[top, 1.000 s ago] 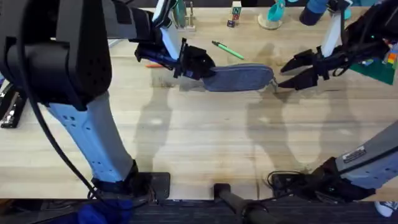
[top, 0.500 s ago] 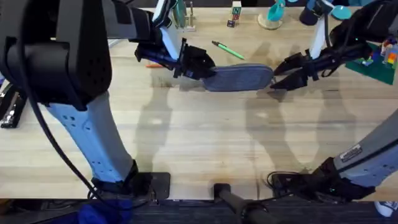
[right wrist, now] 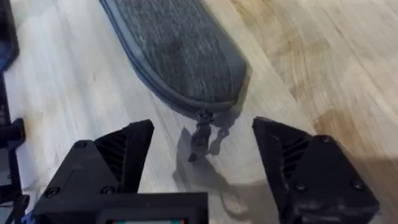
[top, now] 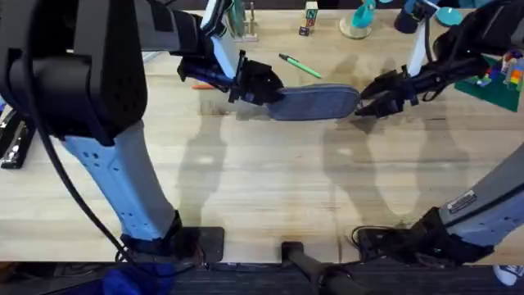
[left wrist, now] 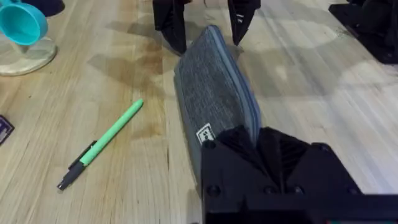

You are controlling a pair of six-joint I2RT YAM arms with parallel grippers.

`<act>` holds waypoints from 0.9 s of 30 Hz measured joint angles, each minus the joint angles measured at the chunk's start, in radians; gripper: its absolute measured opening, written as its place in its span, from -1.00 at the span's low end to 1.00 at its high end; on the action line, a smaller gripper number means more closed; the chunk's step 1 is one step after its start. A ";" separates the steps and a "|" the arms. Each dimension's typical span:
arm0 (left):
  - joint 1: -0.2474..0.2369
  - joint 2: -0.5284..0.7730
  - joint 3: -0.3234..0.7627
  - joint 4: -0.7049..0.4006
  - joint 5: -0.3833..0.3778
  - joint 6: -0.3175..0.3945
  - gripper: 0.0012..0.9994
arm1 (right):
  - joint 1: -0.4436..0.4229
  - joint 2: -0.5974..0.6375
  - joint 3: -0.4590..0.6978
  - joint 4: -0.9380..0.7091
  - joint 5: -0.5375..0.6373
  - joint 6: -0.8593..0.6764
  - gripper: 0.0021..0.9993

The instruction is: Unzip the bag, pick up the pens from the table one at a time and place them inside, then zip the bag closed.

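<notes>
The bag lies zipped at the desk's twelve o'clock. The left pincer pinches its end; the right pincer, spread, should straddle the zipper tab squarely before pinching.

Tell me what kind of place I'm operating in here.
Probably a robotics lab bench or test station: a light plank table with two arms mounted at its near edge, a grey pouch between the pincers, and odd props along the far edge, such as a teal scoop and coloured blocks on a green mat.
</notes>
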 joint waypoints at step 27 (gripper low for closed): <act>0.000 0.000 0.000 0.002 0.000 -0.003 -0.92 | 0.019 0.000 0.009 -0.005 0.068 0.026 -0.94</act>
